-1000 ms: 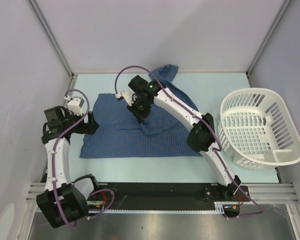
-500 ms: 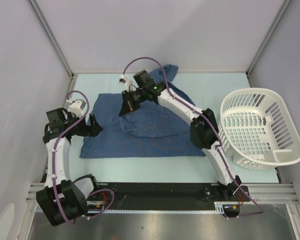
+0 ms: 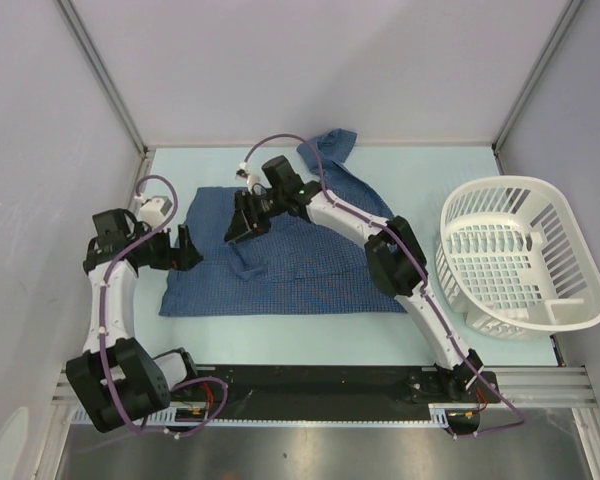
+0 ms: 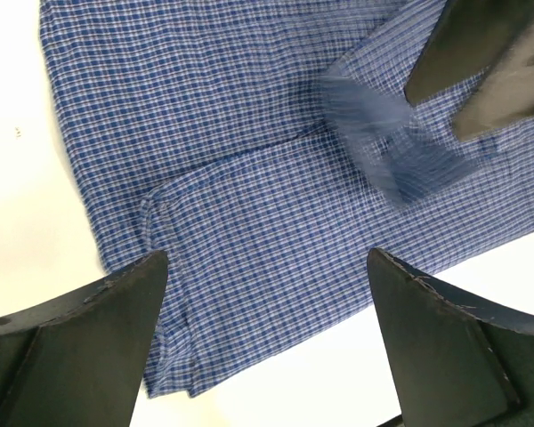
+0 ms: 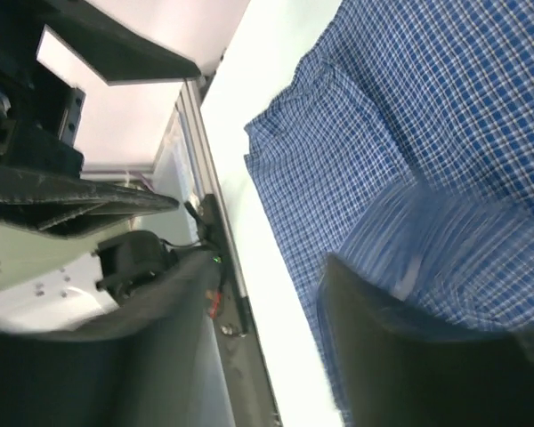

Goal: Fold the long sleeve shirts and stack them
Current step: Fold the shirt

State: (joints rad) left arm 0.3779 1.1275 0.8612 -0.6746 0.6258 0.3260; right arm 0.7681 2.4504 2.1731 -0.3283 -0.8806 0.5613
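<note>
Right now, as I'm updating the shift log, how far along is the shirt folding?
Early. Done: one shirt lies spread flat. In hand: right fingers stand open over a flap at its middle; left fingers open at its left edge. To do: one sleeve trailing toward the back, final folds, stacking.

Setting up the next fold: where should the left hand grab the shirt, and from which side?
Probably its left edge, coming in from the left: the shirt lies flat, and that edge sits right below the open left hand.
</note>
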